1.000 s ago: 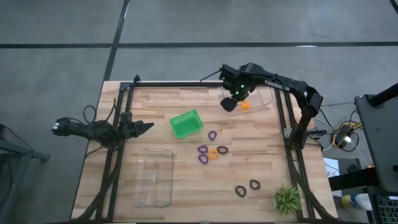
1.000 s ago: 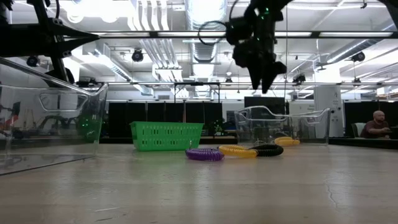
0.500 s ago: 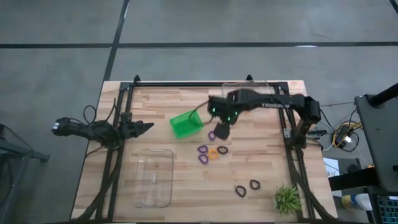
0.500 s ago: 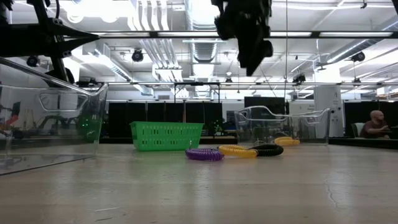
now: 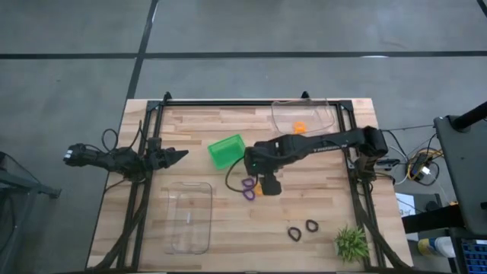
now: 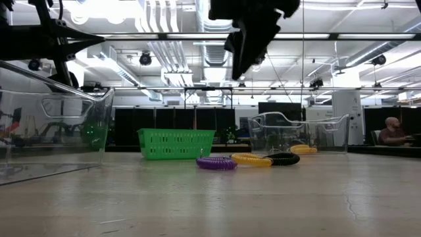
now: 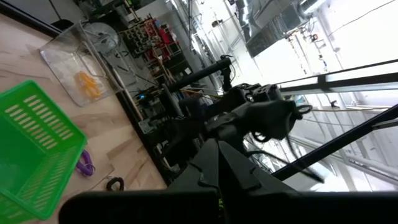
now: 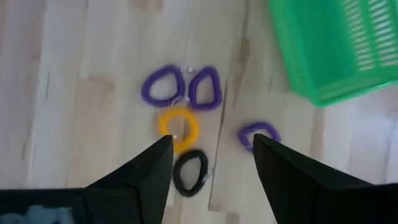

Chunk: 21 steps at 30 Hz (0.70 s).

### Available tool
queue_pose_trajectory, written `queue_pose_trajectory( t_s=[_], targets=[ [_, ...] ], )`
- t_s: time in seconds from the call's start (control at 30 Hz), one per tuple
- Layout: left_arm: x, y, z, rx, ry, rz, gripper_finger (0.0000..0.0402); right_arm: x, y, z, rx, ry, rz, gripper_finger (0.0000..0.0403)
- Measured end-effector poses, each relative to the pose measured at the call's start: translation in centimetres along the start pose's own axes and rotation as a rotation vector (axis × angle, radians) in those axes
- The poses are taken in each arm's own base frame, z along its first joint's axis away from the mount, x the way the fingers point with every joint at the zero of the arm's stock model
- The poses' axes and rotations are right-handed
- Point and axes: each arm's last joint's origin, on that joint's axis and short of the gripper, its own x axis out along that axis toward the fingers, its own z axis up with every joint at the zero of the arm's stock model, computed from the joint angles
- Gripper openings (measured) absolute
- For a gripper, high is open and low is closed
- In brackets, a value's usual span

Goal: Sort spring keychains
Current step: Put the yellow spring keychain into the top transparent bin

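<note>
Hanging above the middle of the wooden table [image 5: 198, 221], the right gripper [image 8: 211, 163] has its fingers spread and holds nothing. Below it lie the spring keychains [image 8: 180, 127], purple, orange and black, near the green bin [image 5: 227, 151]. Two black ones [image 5: 303, 229] lie near the plant [image 5: 351, 243]. One orange keychain [image 5: 300, 127] is in a clear tray [image 5: 323, 114]. The left gripper [image 5: 181, 154], pressed together, waits at the left edge. Behind is a hall with ceiling lights.

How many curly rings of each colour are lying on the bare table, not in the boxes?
Purple rings: 3
Black rings: 3
Orange rings: 1
Total: 7
</note>
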Motion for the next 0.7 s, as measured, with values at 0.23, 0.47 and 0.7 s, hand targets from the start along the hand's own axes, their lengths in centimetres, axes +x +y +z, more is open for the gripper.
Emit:
queue_pose_trajectory(
  t_s=[0.23, 0.47, 0.7],
  targets=[
    [0.0, 0.0, 0.0, 0.002, 0.002, 0.003, 0.0000, 2.3, 0.0, 0.4, -0.033, 0.034, 0.004, 0.0214],
    [0.0, 0.0, 0.0, 0.007, 0.002, 0.004, 0.0000, 7.0, 0.0, 0.4, -0.090, 0.145, 0.018, 0.0214],
    [0.0, 0.0, 0.0, 0.001, 0.002, 0.004, 0.0000, 10.6, -0.5, 0.0, -0.141, 0.231, 0.032, 0.0214]
  ],
)
